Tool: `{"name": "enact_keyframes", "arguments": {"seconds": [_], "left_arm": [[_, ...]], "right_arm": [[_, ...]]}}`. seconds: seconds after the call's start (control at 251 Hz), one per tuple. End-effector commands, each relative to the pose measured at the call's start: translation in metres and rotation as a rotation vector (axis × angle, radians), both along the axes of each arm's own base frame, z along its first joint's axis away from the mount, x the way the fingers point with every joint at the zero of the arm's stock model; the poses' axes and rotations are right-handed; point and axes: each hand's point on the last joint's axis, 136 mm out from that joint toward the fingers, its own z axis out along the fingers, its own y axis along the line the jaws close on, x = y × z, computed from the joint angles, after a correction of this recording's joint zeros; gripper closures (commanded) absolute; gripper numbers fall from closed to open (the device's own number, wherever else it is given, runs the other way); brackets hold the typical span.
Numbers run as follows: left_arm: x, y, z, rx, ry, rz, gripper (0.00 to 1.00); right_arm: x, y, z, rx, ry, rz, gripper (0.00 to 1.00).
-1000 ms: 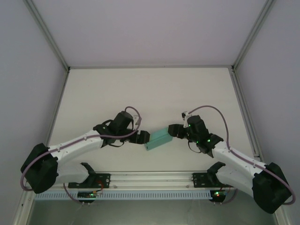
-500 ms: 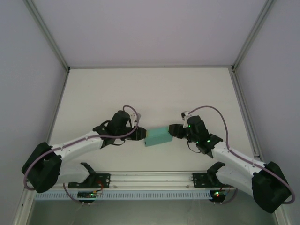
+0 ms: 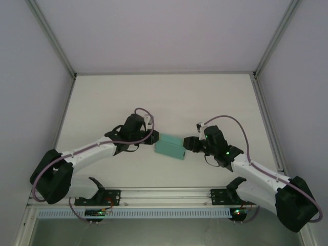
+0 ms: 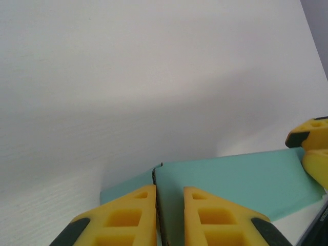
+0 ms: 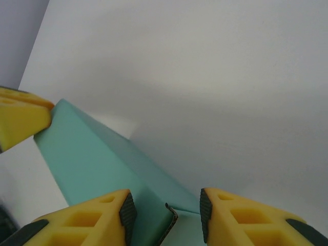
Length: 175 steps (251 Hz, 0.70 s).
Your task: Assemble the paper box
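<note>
ok so going left to right, everything placed off the paper box (image 3: 170,146) since it's the one thing that matters here.

the left gripper (image 3: 152,137) is right at the box's left end. in the left wrist view its yellow fingers (image 4: 123,220) are almost together, with a thin edge of teal card caught between them, so i'd call that a pinch on the box's end wall or flap. can't tell which of the two it is.

the box itself is a closed-looking teal block lying slantwise between the two grippers over the white table (image 3: 164,97). i can't tell whether it sits on the surface or hangs just above it.

the right gripper (image 3: 188,144) is at the box's right end. its wrist view has the jaws standing apart with a box corner and a bit of loose card edge between them. one pad looks like it's against the card, but i honestly can't tell if both are pressing.

my take on the step: it's closing or tucking an end while the other end is steadied. to do that well, the left pinch should be firm but light, since thin card creases easily. the right side should squeeze square across the end, not on the corner, or the box skews. push along the box's length, not down.

count: one paper box, two arms, two grippers, two yellow fingers on each, one table.
</note>
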Motion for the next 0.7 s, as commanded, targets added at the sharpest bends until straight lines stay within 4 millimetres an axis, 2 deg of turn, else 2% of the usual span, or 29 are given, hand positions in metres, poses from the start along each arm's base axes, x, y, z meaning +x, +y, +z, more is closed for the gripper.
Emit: {"name": "enact_keyframes", "arguments": {"seconds": [0.0,0.172,0.283,0.375,0.591,0.694], "left_arm": [[-0.041,0.030,-0.056,0.162,0.143,-0.016,0.87],[-0.055,0.031,-0.064,0.121,0.077,-0.005,0.80],[-0.062,0.033,-0.073,0.131,0.037,0.003,0.75],[-0.062,0.035,-0.079,0.146,0.045,0.010,0.75],[-0.064,0.029,-0.084,0.152,0.068,-0.015,0.83],[-0.065,0.031,-0.084,0.153,0.069,-0.012,0.87]], "right_arm": [[-0.045,-0.002,-0.033,-0.067,0.195,0.077,0.58],[-0.058,0.005,-0.049,-0.093,0.163,0.132,0.57],[-0.062,0.007,-0.064,-0.170,0.032,0.191,0.57],[-0.060,0.003,-0.074,-0.224,-0.022,0.208,0.65],[-0.054,0.004,-0.079,-0.293,-0.126,0.236,0.83],[-0.056,0.007,-0.079,-0.293,-0.138,0.258,0.88]]}}
